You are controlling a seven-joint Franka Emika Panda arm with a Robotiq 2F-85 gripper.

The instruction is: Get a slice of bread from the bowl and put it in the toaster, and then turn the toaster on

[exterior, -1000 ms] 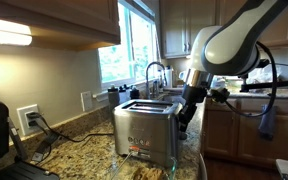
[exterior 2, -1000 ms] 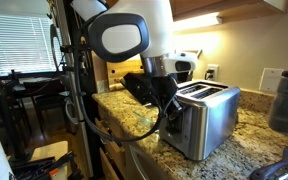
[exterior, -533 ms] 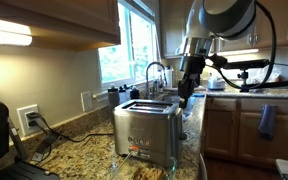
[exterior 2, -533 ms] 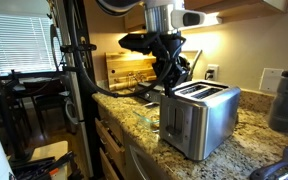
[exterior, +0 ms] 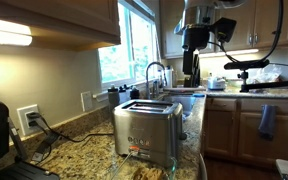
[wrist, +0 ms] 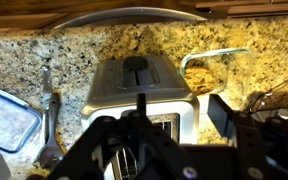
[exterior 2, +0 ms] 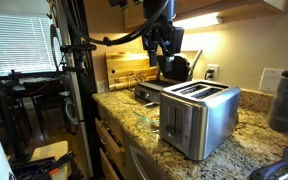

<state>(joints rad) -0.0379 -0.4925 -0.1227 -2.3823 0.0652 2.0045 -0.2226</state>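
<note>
Well below the fingers [wrist: 221,115] of the gripper [exterior: 191,75] stands the toaster [exterior: 144,130], with the bowl [wrist: 214,52] just beside it; how wide the fingers are, I cannot tell

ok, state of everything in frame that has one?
toaster, upright on the counter; visible slot dark, lever position unclear
bowl, upright beside the toaster, pale tan contents inside
pincer, high over the toaster; open or shut unclear, nothing seen in it
under-cabinet light, on
</note>
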